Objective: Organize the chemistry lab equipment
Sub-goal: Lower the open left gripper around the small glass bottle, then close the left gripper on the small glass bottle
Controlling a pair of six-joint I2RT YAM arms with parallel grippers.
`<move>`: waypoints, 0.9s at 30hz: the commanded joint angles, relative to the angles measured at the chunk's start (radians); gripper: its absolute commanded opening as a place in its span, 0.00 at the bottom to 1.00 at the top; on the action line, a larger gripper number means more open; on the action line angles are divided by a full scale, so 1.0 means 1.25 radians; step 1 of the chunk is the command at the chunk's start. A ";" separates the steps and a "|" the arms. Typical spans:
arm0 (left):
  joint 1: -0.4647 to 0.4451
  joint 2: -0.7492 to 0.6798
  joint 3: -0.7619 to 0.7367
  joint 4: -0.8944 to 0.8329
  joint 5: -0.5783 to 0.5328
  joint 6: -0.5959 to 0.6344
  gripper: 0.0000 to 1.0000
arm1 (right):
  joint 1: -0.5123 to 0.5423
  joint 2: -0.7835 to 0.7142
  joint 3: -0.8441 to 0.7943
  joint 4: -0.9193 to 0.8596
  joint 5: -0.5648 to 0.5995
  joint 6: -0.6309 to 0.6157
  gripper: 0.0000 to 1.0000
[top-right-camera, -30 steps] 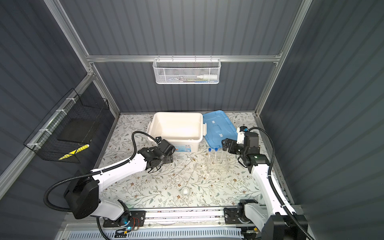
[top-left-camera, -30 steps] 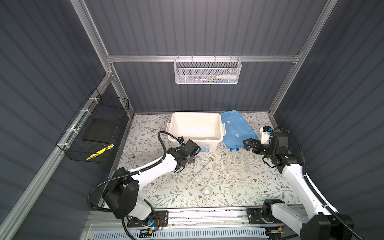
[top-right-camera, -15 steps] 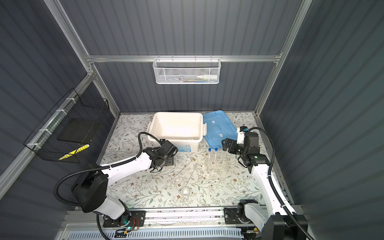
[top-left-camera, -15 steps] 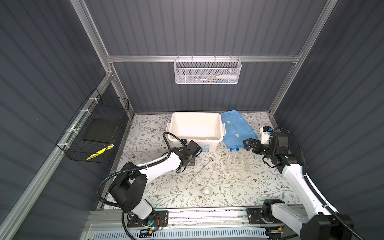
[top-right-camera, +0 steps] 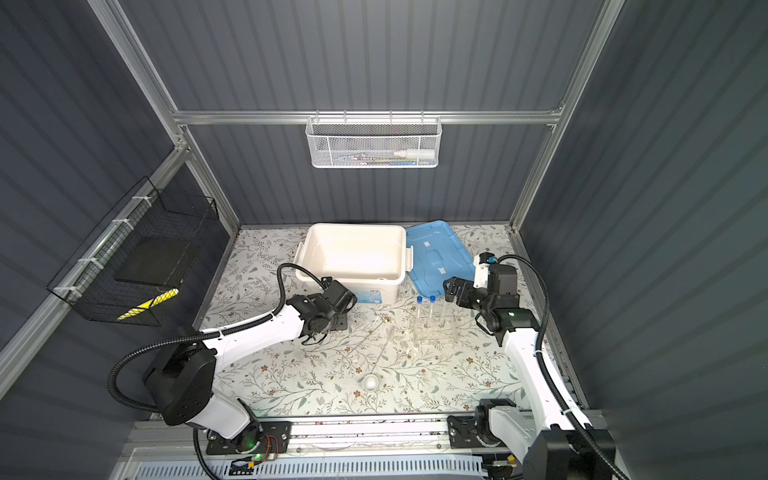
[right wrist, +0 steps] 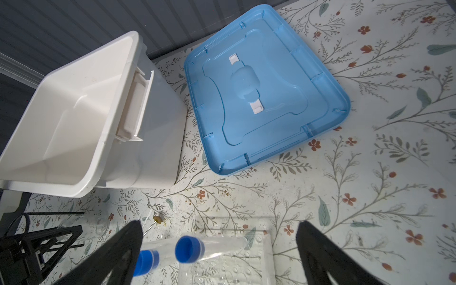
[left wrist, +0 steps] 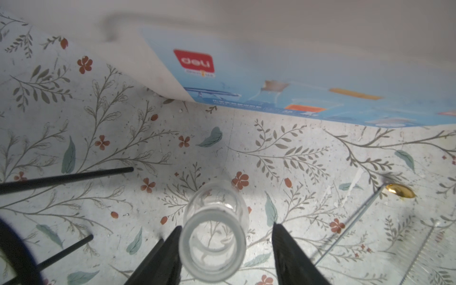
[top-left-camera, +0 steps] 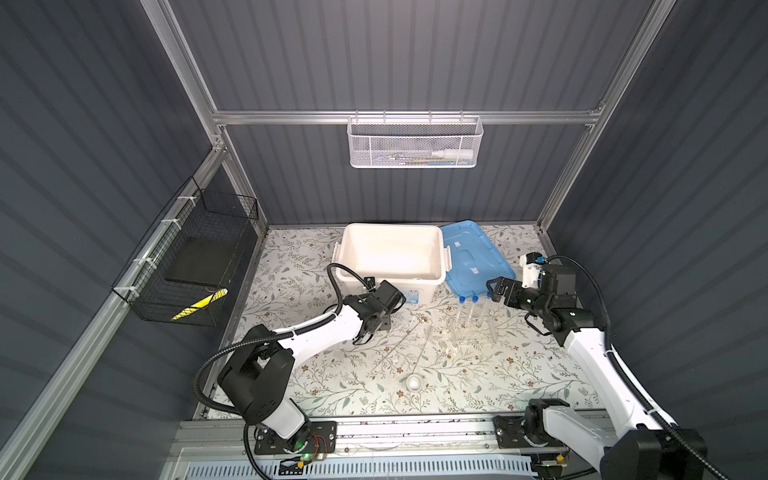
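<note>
The left hand (left wrist: pixel 227 225) straddled the clear flask (left wrist: pixel 213 237), open, not yet clamped. The right hand (right wrist: pixel 219 222) hung wide open over the blue-capped tubes (right wrist: pixel 189 248).

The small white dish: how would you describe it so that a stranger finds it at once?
Find the white box at the back of the floral table. Come straight forward from it almost to the front edge: there lies the dish. It is small, round and opaque white, while the rack and other pieces nearby are clear.
</note>
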 commanded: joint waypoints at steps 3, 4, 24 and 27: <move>0.004 -0.013 0.009 0.015 -0.005 -0.001 0.49 | -0.003 0.002 -0.007 -0.004 -0.002 0.003 0.99; 0.004 -0.012 0.009 0.014 -0.006 0.001 0.47 | -0.003 0.002 -0.007 -0.004 -0.003 0.003 0.99; -0.011 -0.041 0.009 -0.023 0.012 0.008 0.33 | -0.003 0.002 -0.008 -0.004 -0.007 0.005 0.99; -0.028 -0.045 0.016 -0.035 0.003 0.004 0.33 | -0.003 0.002 -0.008 -0.003 -0.011 0.007 0.99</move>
